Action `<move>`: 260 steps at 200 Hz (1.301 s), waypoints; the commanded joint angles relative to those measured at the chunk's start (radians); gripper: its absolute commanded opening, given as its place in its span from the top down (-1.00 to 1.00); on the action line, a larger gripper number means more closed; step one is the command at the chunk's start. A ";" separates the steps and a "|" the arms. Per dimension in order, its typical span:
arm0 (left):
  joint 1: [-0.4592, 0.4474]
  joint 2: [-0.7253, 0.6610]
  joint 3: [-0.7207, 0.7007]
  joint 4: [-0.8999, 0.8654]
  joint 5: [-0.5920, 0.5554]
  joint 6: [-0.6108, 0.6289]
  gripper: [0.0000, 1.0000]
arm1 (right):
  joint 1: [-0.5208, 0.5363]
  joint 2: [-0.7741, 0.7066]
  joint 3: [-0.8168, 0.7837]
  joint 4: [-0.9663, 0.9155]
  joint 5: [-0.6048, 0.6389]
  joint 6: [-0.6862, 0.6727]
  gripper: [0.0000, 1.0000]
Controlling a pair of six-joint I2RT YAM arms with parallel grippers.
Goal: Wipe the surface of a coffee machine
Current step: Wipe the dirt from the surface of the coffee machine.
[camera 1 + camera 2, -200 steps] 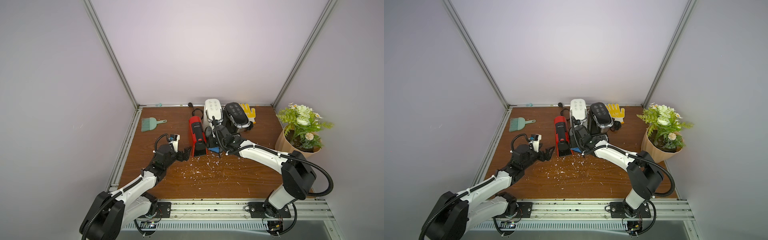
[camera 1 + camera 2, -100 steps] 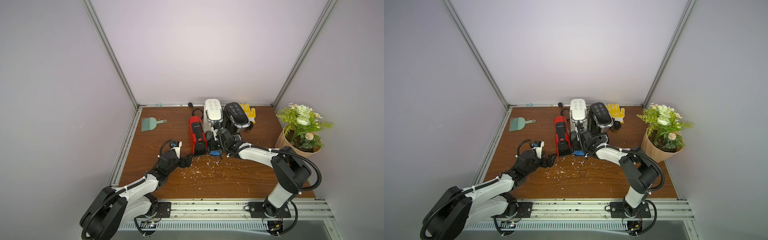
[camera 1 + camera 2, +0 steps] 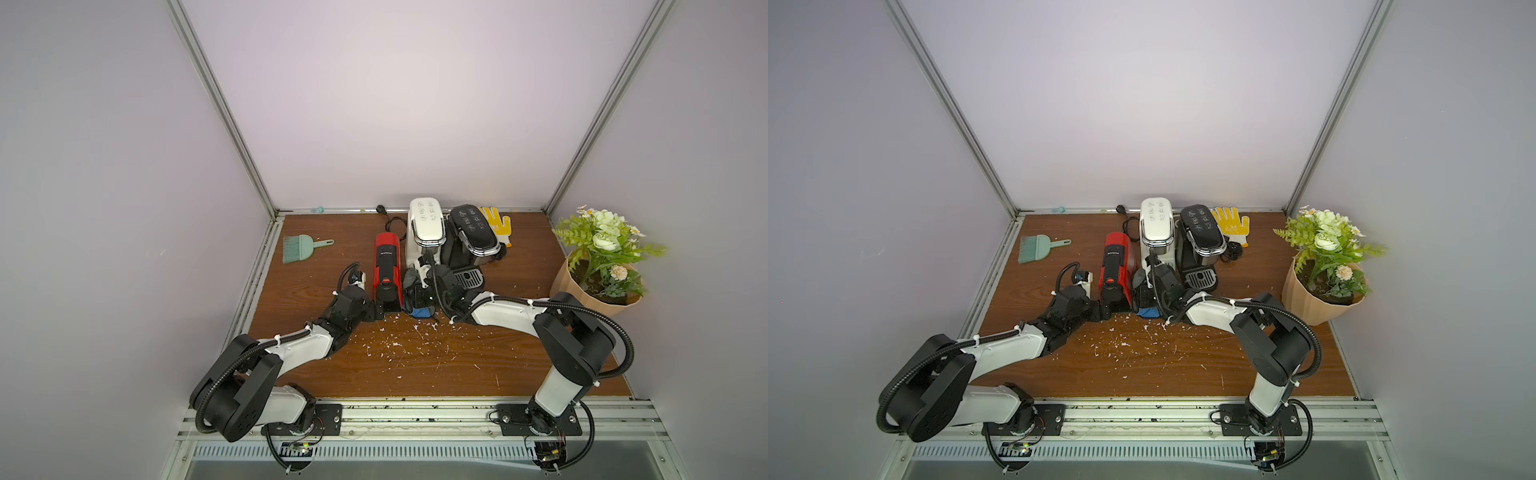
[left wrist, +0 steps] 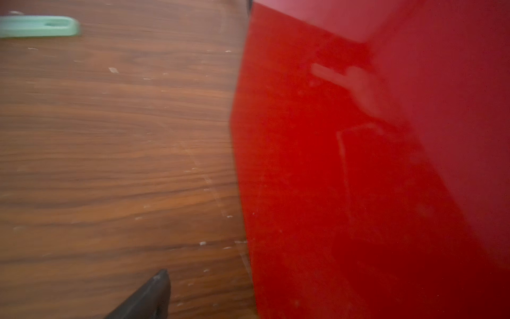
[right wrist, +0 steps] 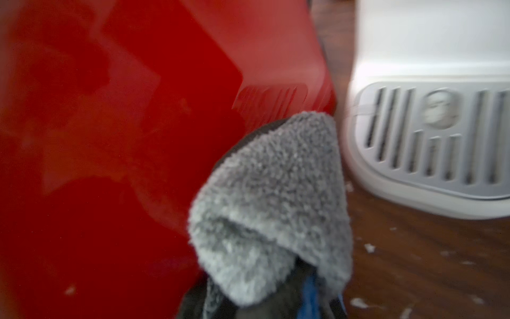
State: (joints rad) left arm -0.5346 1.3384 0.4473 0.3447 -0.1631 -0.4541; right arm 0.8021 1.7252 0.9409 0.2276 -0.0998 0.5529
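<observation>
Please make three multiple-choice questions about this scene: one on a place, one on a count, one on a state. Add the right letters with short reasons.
1. Where lies the small green plastic hand brush? A. in the flower pot; B. on the brown wooden table, left of the red coffee machine; C. on the yellow glove.
2. How many coffee machines stand on the table? A. two; B. four; C. three.
3. The right arm's fingers are: A. open, empty; B. shut on a fluffy grey cloth; C. shut on the brush.
Key: 1 B, it lies alone on bare wood; 2 C, the red one, a white coffee machine and a black coffee machine; 3 B, the right wrist view shows the cloth gripped.
</observation>
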 commanded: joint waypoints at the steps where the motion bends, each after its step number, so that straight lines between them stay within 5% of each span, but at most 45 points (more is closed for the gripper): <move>1: 0.020 -0.035 0.041 -0.044 -0.089 -0.010 -0.97 | 0.098 -0.003 0.043 0.089 -0.190 -0.010 0.60; 51: 0.111 -0.086 0.033 -0.062 -0.048 0.011 -0.97 | 0.097 -0.075 0.094 -0.014 -0.008 -0.062 0.60; 137: 0.115 -0.001 0.073 -0.096 0.056 0.083 -0.97 | 0.092 -0.045 0.156 0.285 0.192 0.007 0.62; 215: 0.114 -0.006 0.066 -0.056 0.127 0.102 -0.97 | 0.067 0.237 0.419 0.199 0.343 0.022 0.62; 260: 0.114 -0.077 0.025 -0.050 0.129 0.107 -0.97 | 0.068 0.304 0.367 0.185 0.313 0.030 0.62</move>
State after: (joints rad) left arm -0.4156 1.3064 0.4686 0.2493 -0.0589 -0.3580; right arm 0.8318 1.9930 1.3251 0.4072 0.3138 0.5705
